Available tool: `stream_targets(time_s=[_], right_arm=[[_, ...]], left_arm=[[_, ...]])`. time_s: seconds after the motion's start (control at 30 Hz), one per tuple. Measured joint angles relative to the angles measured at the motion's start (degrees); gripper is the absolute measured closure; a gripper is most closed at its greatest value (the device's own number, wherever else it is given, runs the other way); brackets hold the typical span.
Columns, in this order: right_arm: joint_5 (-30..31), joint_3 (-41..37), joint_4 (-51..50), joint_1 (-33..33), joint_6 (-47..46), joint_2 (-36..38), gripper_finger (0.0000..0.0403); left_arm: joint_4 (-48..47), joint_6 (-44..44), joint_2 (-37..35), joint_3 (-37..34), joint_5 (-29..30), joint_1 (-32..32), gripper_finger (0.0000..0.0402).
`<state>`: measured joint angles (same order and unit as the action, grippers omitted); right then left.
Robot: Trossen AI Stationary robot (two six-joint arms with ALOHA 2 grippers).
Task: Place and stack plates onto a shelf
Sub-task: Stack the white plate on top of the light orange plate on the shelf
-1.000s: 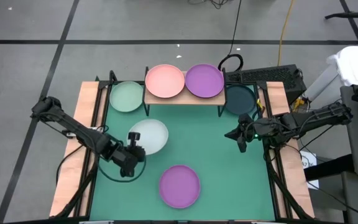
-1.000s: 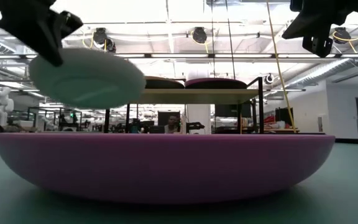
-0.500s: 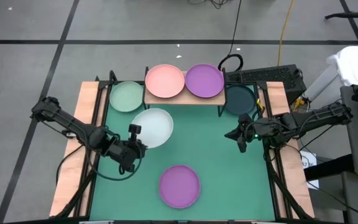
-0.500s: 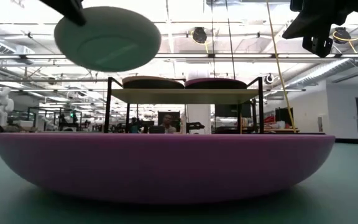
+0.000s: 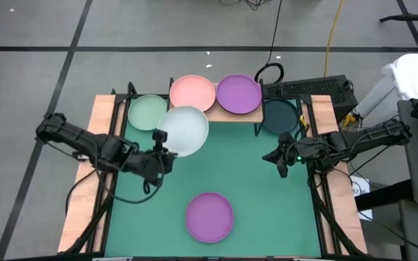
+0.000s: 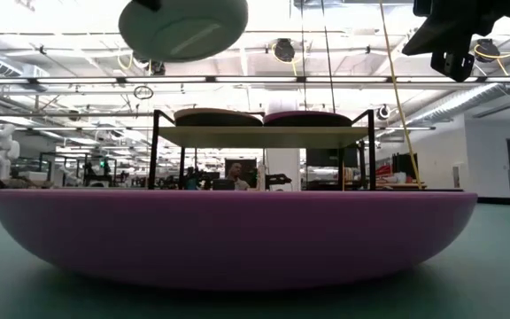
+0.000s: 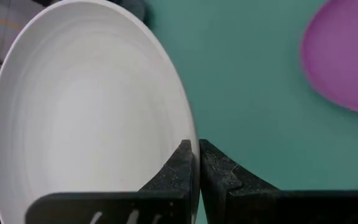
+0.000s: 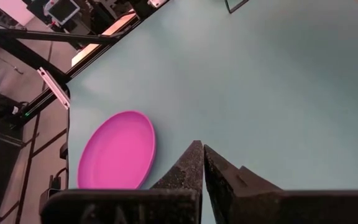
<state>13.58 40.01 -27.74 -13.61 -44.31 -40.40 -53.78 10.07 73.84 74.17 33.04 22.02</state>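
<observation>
Left gripper [image 7: 195, 163] pinching white plate [image 7: 86, 112]

Green bench [image 5: 252, 181] with light-wood side strips [image 5: 85, 181]. Plates: white-blue [image 5: 185, 130], mint [image 5: 146, 112], pink [image 5: 192, 93], purple on the light-wood shelf [image 5: 239, 93], purple at lower centre [image 5: 210, 217], dark teal [image 5: 279, 116]. Arms black.

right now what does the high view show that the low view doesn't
Only the high view shows the mint green plate and the dark plate on the table beside the shelf, and the left pincer gripping the white plate. Only the low view shows the room beyond. Both show the shelf's pink plate and purple plate, plus the purple plate on the table.
</observation>
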Motion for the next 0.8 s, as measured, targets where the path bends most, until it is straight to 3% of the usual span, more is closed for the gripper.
stream_targets(time_s=[0.7,0.8], right_arm=[[1.6,0.0,0.0,0.0,-0.8,0.0,0.0403],[1.6,0.0,0.0,0.0,-0.6,0.0,0.0403]], left_arm=[[0.2,12.6,0.0,4.9,-0.1,-18.0,0.0391],[0.2,14.6,0.0,4.9,-2.4,-21.6,0.0391]])
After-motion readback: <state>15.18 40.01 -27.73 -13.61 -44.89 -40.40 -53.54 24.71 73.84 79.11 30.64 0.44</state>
